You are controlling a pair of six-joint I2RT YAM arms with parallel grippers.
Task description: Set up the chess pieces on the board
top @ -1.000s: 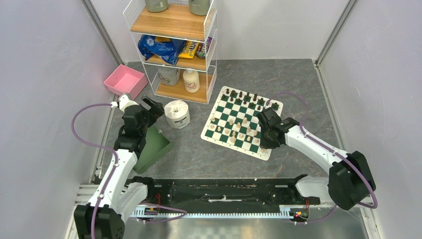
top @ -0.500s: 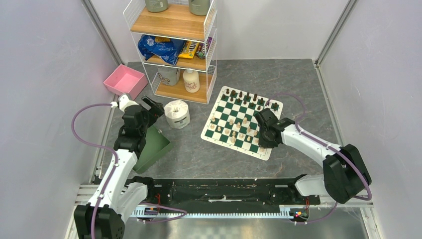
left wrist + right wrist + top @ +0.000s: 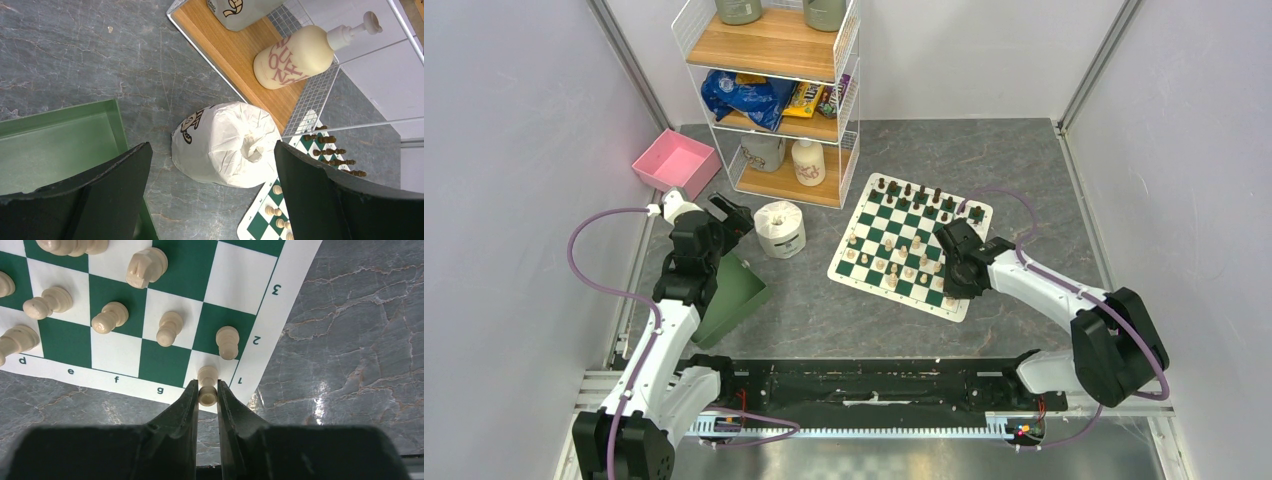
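Grey marbled counter (image 3: 1024,170) between pale walls (image 3: 514,150) carries the board (image 3: 911,245); right hand (image 3: 207,390) pinches a cream piece (image 3: 208,376); left hand (image 3: 212,150) gapes wide.

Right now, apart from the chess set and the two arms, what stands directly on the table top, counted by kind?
Bins: 2, the pink bin and the green bin
Toilet roll: 1
Shelf rack: 1
Total: 4
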